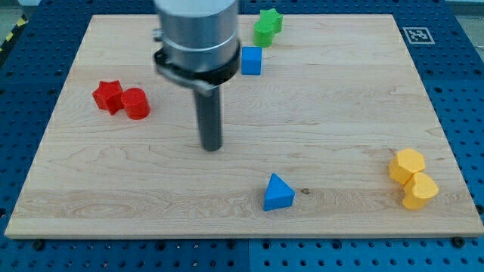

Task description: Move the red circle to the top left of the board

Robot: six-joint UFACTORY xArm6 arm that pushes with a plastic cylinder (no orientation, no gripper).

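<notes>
Red circle sits left of centre, not yet at the upper-left corner; my tip is well off to its right.

Left to right: red star (108,96) and red circle (136,103) touching, circle on the star's right, mid-left of the worktop (340,98). Star likely blocks a straight push toward the upper left, so I'd come in from below-right of the circle and angle up past it. Bare wood above both up to the top edge. End effector is a plain rod, nothing to spread or pinch; my tip (211,148) rests near frame centre, clear of every block. Blue cube (251,60) and green block (267,26) upper middle, blue triangle (278,193) lower middle, two yellow blocks (413,178) touching at lower right, near the edge.
</notes>
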